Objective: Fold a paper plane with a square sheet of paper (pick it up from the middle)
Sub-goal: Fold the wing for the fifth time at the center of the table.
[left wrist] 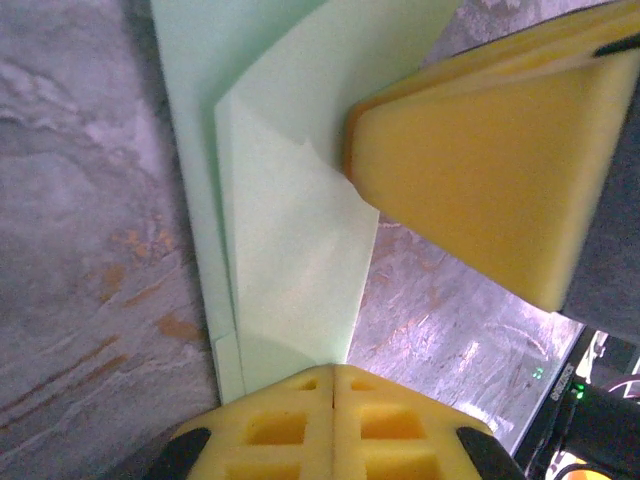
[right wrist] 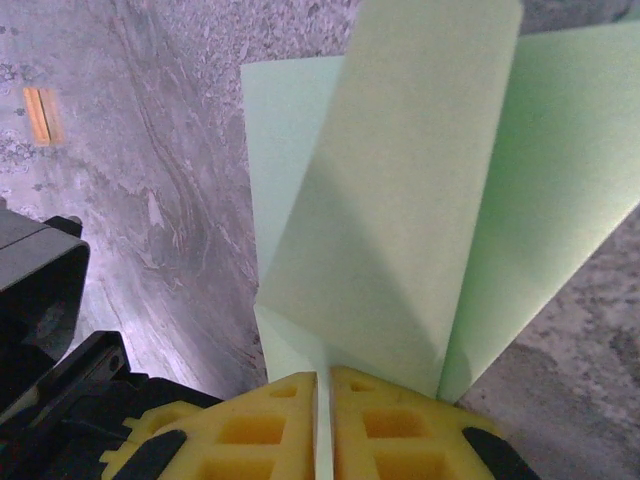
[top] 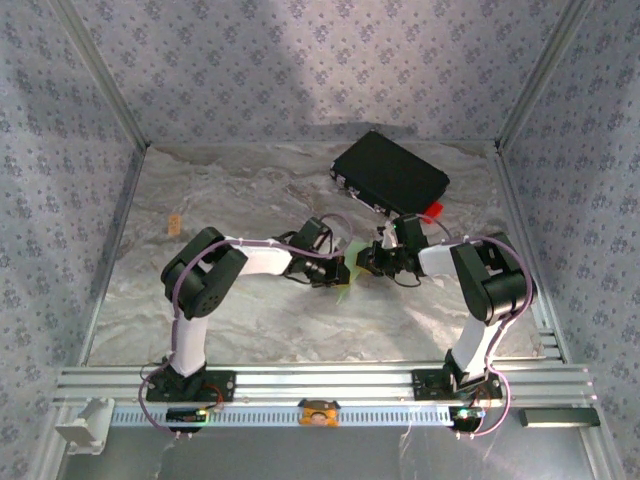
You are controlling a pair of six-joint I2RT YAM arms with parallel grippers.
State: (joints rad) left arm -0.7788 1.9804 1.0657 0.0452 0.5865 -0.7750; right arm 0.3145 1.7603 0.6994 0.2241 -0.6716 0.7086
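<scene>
So the left jaws are squeezed flat together on the folded pale green paper sheet (left wrist: 290, 250). The right jaws are slightly open on the opposite side, with a paper sliver showing between them.

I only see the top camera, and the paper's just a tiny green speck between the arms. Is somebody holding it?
Observer: Loosely. The right gripper is slightly open around the paper; a green strip shows between its jaws.
Operator: And the left one?
Observer: The left gripper is shut, tips at the paper's edge.
Operator: Is the paper folded?
Observer: Yes, layers overlap, with a slanted flap on top.
</scene>
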